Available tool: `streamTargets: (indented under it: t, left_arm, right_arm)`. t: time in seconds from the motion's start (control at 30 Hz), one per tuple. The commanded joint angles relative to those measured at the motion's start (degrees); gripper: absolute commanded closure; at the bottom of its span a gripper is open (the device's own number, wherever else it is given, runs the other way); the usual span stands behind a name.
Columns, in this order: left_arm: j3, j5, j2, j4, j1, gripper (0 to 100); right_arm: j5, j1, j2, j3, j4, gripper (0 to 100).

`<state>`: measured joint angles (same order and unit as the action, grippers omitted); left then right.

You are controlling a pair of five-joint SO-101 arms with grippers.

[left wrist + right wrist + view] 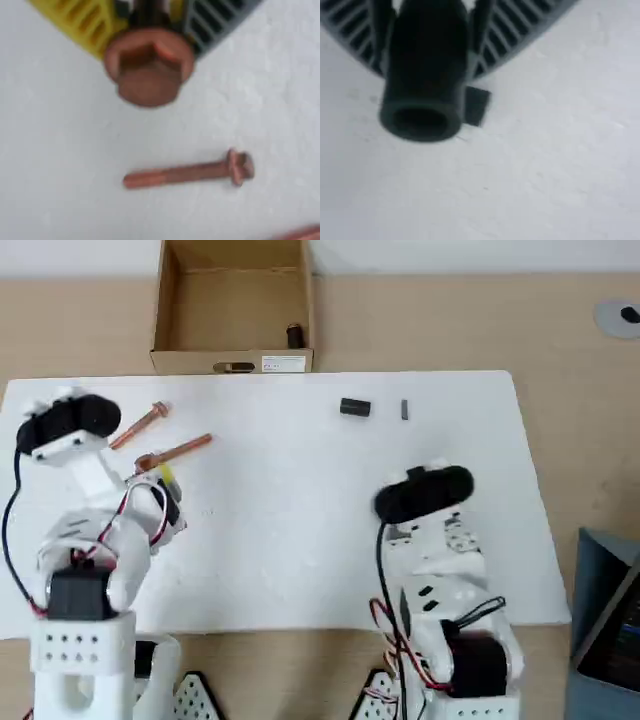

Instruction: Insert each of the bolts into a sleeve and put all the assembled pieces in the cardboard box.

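Your left gripper (150, 15) grasps a bolt (149, 67), your right gripper (427, 20) a sleeve (422, 95), unjoined. One dark piece (294, 336) lies in the cardboard box (165, 310); loose bolt (187, 172) and spare sleeve (354, 407) await assembly.

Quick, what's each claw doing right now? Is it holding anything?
Left claw: closed, holding a copper bolt.
Right claw: closed, holding a black sleeve.

Tan wooden table (580, 420), white mat (300, 520), dark grey object (605, 610) at table edge
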<state>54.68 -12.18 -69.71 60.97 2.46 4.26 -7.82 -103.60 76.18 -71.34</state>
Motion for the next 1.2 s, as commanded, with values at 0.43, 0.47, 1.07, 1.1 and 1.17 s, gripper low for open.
streamTargets:
  t: [0.43,0.47,1.07,1.1,1.17]
  left_arm:
    - [8.1,-12.5,-26.6,-8.1,-21.3,100]
    - [8.5,-12.5,-28.2,-9.4,-21.3,100]
    - [10.5,-16.7,-34.9,-12.7,-21.9,100]
    - [10.5,-16.7,-34.9,-12.7,-22.5,100]
    - [10.6,-16.7,-34.9,-12.5,-25.0,100]
  right_arm:
    - [-5.8,-26.0,-6.5,2.9,11.2,98.9]
    - [-5.8,-26.9,-6.5,2.9,11.1,98.9]
    - [-4.6,-39.2,-6.5,1.9,13.1,98.9]
    - [-3.5,-39.2,-6.5,1.9,13.7,98.9]
    - [-1.7,-39.2,-6.5,2.2,15.0,98.9]
